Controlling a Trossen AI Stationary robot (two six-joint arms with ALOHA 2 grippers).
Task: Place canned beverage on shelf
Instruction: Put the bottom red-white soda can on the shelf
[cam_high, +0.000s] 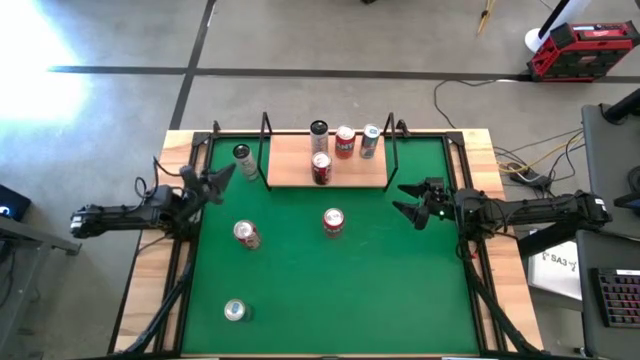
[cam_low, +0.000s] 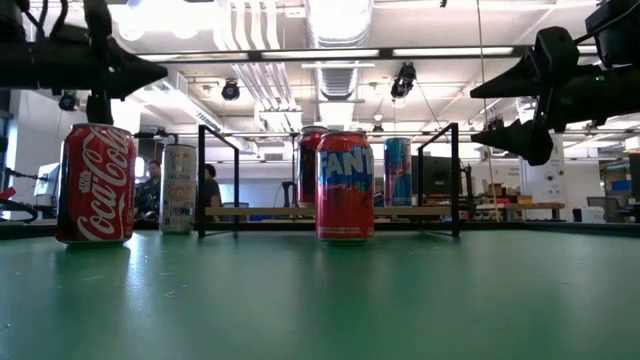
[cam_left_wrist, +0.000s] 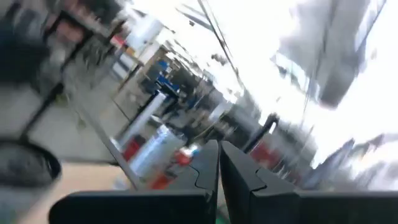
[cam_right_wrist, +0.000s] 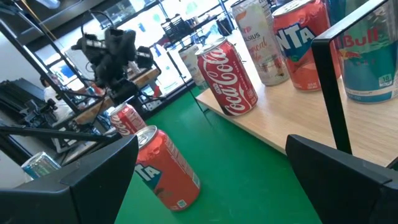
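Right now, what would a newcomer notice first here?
Four cans stand on the shelf at the green mat's far edge, while four more wait on the mat, a red Fanta can at its middle. The open right tool hangs just right of the shelf; the shut left tool sits opposite.

red toolbox (cam_high: 583, 50) on grey floor, yellow cables (cam_high: 535, 158), green mat (cam_high: 330, 280)

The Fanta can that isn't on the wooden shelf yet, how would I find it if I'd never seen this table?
Look at the big green mat, then the wooden shelf along its far edge. Just in front of the shelf, standing upright on the green, is the red Fanta can, closest to the open right gripper. Unlike the other loose cans, it sits near the mat's middle, while those stand farther left.
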